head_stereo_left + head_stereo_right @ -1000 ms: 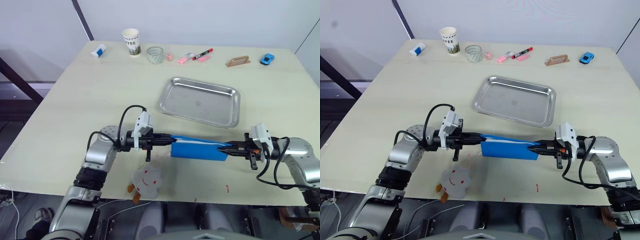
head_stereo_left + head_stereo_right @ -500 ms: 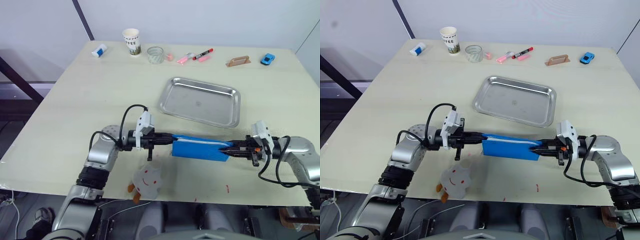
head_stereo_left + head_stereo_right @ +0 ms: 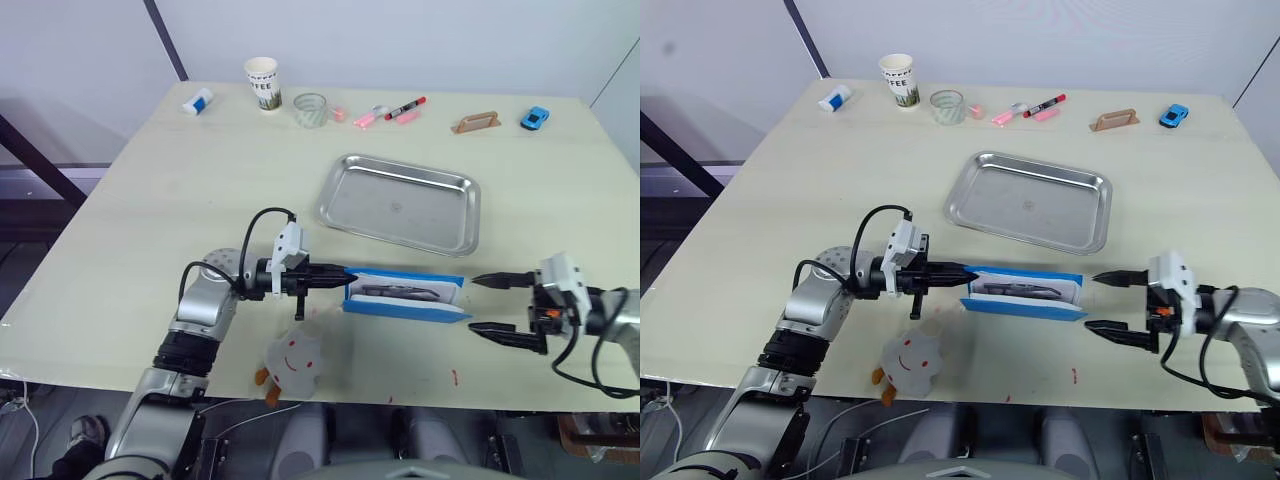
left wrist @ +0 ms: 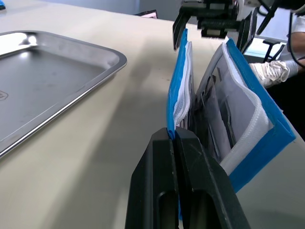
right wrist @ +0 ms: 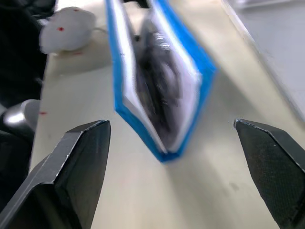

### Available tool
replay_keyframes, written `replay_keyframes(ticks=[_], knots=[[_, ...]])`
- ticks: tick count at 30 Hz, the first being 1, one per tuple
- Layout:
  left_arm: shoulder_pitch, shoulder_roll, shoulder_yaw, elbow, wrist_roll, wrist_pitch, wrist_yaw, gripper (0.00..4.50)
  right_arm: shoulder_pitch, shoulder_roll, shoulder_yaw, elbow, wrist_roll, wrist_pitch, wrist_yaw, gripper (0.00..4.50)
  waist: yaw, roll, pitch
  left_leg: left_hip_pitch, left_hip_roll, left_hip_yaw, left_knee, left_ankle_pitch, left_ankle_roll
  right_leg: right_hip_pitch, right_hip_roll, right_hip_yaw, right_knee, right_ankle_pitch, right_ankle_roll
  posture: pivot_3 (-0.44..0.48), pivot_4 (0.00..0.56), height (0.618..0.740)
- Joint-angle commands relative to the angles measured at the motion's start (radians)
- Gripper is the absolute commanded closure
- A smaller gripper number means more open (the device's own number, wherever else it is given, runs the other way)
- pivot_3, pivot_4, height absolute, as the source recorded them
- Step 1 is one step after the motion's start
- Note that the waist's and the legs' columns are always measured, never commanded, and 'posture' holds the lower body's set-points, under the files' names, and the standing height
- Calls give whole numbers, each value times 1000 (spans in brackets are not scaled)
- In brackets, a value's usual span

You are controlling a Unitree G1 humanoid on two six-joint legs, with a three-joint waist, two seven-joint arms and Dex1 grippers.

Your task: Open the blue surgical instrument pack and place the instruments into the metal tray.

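On the bench [image 3: 150, 190], near its front edge, the blue surgical instrument pack [image 3: 404, 296] is seen lying partly open, its white lining exposed. Just behind it, towards the far side, the metal tray [image 3: 400, 203] is set, empty. The pack's left end is pinched by the left gripper [image 3: 340, 276], whose jaws are closed tight on the blue cover. Clear of the pack's right end, the right gripper [image 3: 498, 307] is held with its jaws spread wide, grasping nothing. Dark instruments [image 3: 398, 291] are tucked inside the lining.
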Motion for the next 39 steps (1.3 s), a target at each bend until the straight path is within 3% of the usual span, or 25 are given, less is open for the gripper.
replay_keyframes(ticks=[1, 3, 5, 6, 7, 8, 10, 14, 28, 39], knots=[[0, 3, 5, -4, -7, -15, -6, 4500, 60, -41, -126, -83, -22, 12, -93, 18, 1, 0, 0, 0, 0, 0, 0, 0, 0, 0, 0, 0, 0, 0, 0, 0, 150, 740], [3, 4, 5, -8, -6, -17, -5, 4500, 82, -62, -169, -132, 7, 85, -140, 18, 0, 0, 0, 0, 0, -1, 0, 0, 0, 0, 0, 0, 0, 0, 0, 0, 150, 740], [7, 6, 6, -14, -6, -16, -4, 4500, 62, -101, -188, -170, 166, 280, -134, 527, -2, 0, 0, 0, 0, 0, 0, 0, 0, 0, 1, 1, 0, 0, 0, 0, 150, 740], [8, 6, 6, -18, -6, -14, -2, 4500, 59, -108, -192, -189, 213, 332, -137, 794, -2, 0, 0, 0, 0, 0, 0, 0, 0, 0, 1, 1, 0, 0, 0, 0, 150, 740], [9, 6, 5, -22, -6, -13, -1, 4500, 58, -107, -192, -205, 233, 351, -141, 1346, -2, 0, 0, 1, 0, 1, 0, 0, 0, 0, 1, 1, 0, 0, 0, 0, 150, 740], [8, 6, 5, -27, -6, -9, 1, 4500, 56, -100, -186, -217, 233, 354, -156, 1474, -1, 0, 0, 1, 1, 0, 0, 0, 0, 0, 1, 1, 0, 0, 0, 0, 150, 740], [5, 4, 3, -38, -8, 1, 7, 4500, 44, -87, -172, -235, 251, 380, -181, 2623, -1, 0, 0, 0, 1, -1, 0, 0, 0, 0, 1, 0, 0, 0, 0, 0, 150, 740], [5, 6, 2, -58, -12, 15, 13, 4500, 12, -68, -133, -264, 277, 427, -218, 4471, 0, 0, 0, 0, 0, -1, 0, 0, 0, 0, 1, 1, -1, 0, 0, 0, 150, 740], [14, 1, -3, -73, -10, 29, 20, 4500, -125, -10, 165, -273, 178, 454, -260, 4471, 1, 0, 0, -1, 0, -1, 0, 0, 0, 0, 1, 0, -1, 0, 0, 0, 150, 740], [-11, -23, -52, 9, 105, 17, 137, 4500, -14, -37, 253, -320, 68, 357, -205, 4471, 0, -1, 0, -1, 0, -1, 0, 0, 0, 0, 1, 0, -1, 0, 0, 0, 150, 740]])
